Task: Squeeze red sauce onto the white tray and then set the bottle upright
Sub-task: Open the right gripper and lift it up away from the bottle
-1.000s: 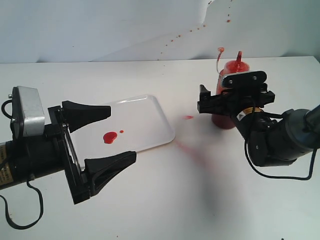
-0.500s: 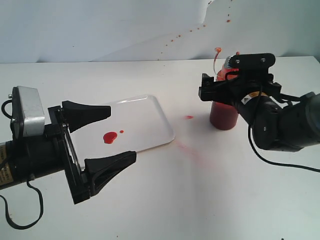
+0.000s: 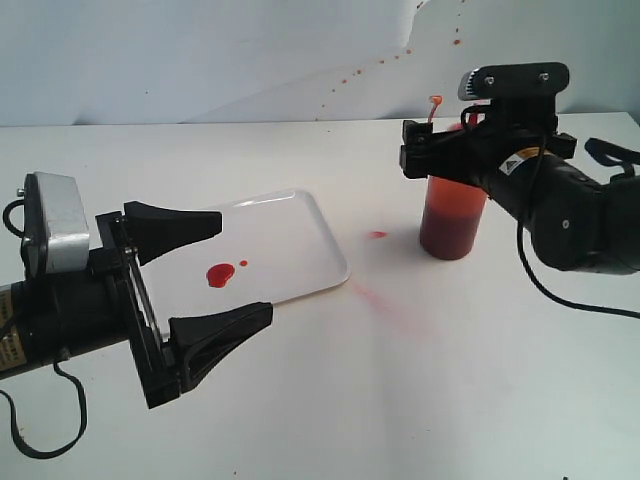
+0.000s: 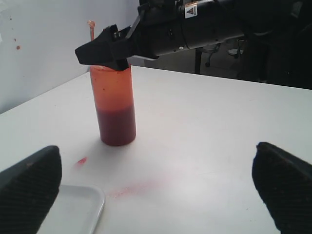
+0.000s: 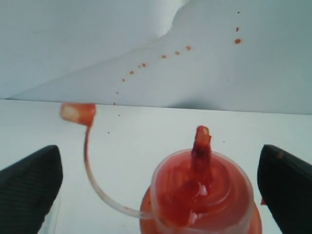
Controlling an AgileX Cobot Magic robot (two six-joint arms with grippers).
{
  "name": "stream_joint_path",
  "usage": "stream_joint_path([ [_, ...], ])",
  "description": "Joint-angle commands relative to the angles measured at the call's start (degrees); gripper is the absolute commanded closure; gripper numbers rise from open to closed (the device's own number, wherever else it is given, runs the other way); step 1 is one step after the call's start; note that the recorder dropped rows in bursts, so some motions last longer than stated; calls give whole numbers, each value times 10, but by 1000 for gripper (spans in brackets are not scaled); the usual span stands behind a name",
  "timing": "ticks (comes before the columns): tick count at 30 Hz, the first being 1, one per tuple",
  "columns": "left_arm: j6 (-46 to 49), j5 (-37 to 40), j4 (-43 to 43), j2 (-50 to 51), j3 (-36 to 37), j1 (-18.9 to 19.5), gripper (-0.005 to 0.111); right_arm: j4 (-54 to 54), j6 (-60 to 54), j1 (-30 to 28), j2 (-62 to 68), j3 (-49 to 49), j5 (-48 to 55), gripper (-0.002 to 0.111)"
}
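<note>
Inspection finds the bottle [image 3: 452, 215] standing upright on the tabletop [image 3: 400, 400] at the right centre of the exterior frame, to the right of the white tray [image 3: 300, 215] and apart from it, with dark sauce settled low inside. Its nozzle [image 5: 201, 141] points up and the tethered cap [image 5: 78, 112] hangs off to one side on its strap, uncapped. The right gripper [image 5: 160, 147] sits level with the bottle's shoulder with its fingers spread wide on either side and a gap visible on both; the bottle appears to be standing on its own base. The red sauce [image 3: 219, 274] lies as a round blob with a small droplet beside it on the tray at centre left, so the squeezing step appears complete. The left gripper [image 3: 243, 267] hangs at lower left, fingers wide apart and holding nothing, apparently kept clear of the work. A red speck [image 3: 377, 235] and a pinkish smear [image 3: 375, 298] mark the tabletop between tray and bottle, probably spillage. What is left, in my judgement, is for the right arm to withdraw without tipping the bottle.
</note>
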Motion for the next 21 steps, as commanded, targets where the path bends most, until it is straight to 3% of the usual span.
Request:
stream_joint_path([
  [1, -4, -9, -3, -2, -1, -2, 2, -47, -3, 2, -34, 0, 37, 3],
  [16, -3, -27, -3, -2, -1, -2, 2, -47, 0, 2, -182, 0, 126, 3],
  [19, -3, -35, 1, -2, -1, -2, 2, -47, -13, 2, -224, 0, 159, 8],
  [21, -6, -36, 1, -2, -1, -2, 2, -49, -35, 2, -253, 0, 181, 18],
])
